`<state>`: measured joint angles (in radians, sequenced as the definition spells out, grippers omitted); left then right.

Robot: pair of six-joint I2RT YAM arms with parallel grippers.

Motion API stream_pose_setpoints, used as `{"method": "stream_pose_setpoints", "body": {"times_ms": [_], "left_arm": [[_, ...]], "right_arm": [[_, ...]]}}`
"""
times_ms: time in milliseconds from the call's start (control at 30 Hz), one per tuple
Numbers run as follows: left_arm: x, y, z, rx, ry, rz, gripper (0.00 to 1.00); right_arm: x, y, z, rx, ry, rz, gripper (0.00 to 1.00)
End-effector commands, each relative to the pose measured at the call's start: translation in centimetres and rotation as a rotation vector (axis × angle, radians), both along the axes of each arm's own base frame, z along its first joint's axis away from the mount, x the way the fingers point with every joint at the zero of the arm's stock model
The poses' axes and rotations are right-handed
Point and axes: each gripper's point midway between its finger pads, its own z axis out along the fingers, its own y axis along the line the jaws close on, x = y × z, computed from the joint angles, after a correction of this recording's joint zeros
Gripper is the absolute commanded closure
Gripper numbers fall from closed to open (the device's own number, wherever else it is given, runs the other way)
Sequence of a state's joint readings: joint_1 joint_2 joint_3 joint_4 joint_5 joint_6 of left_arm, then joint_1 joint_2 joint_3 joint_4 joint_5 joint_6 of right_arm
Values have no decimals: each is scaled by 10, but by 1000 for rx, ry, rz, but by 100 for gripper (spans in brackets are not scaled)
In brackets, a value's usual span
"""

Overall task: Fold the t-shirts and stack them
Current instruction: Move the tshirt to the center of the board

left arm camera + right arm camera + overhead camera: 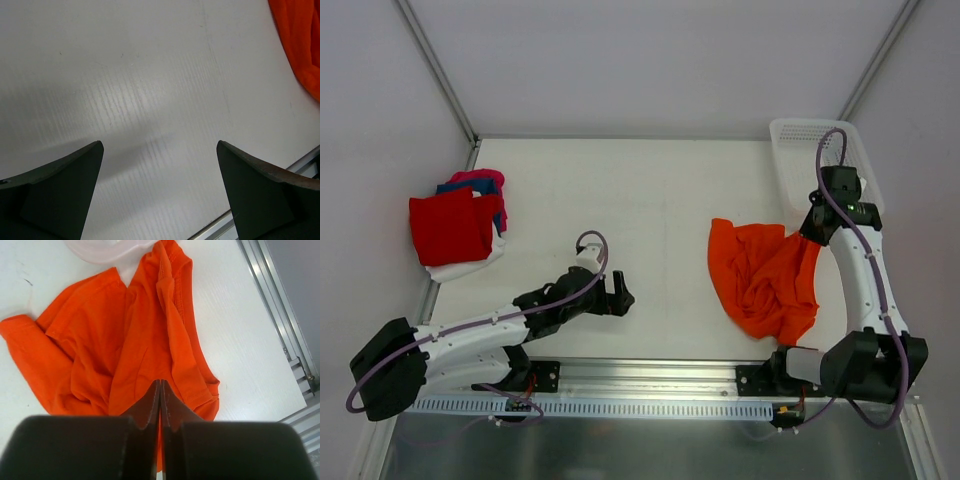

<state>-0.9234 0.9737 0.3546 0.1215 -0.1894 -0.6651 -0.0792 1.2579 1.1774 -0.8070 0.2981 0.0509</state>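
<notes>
Hovering empty is all your right gripper (160, 387) has going here: jaws clamped together above the orange t-shirt (105, 350), near the white mesh basket (800, 150). That shirt lies bunched and wrinkled on the table (650, 200), right of centre, so I'd say you're at the spreading-out step, with nothing folded on this one yet. My tip: grip a corner, then lift and drag slowly so the cloth opens out instead of balling up more, and watch the basket rim close behind. Your left gripper (159, 144) is wide open, holding nothing, hovering over bare tabletop with the shirt's edge off to its right. I'd bring it over to take an opposite corner and pull things flat. The stack of folded t-shirts (470, 250) sits well apart at the far left, with the red t-shirt (445, 225) on top.
</notes>
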Motion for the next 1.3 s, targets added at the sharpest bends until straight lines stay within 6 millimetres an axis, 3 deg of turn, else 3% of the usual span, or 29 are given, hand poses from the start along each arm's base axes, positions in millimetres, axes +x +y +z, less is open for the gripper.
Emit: {"method": "stream_pose_setpoints", "body": {"times_ms": [0, 67, 133, 167, 200, 267, 367, 533, 900, 1067, 1267], "left_arm": [[4, -18, 15, -57, -10, -25, 1], [4, -21, 13, -56, -1, -35, 1], [4, -23, 11, -52, 6, -36, 1], [4, -23, 11, -54, 7, -37, 1], [4, -24, 11, -54, 11, -40, 1], [4, -27, 11, -59, 12, -47, 1], [2, -26, 7, -54, 21, -52, 1], [1, -32, 6, -70, 16, -83, 1], [-7, -59, -5, -112, 74, -186, 1], [-14, -73, -6, -151, 108, -247, 1], [-14, -76, -16, -135, 128, -261, 1]], "right_arm": [[-13, 3, 23, 4, -13, 28, 99], [-12, 5, 29, 10, -31, 40, 99], [-13, 6, 21, 13, 23, 53, 94], [-14, 5, 13, 12, 59, 49, 75], [-15, 4, 5, 12, 91, 47, 66], [-20, 5, -24, 25, 164, 49, 58], [-16, 10, -50, 55, 160, 47, 45], [-11, 15, -68, 87, 167, 28, 45], [-16, -7, -90, -18, 267, -35, 46], [-15, -10, -111, -28, 338, -44, 47], [-14, -13, -125, -53, 388, -53, 50]]}}
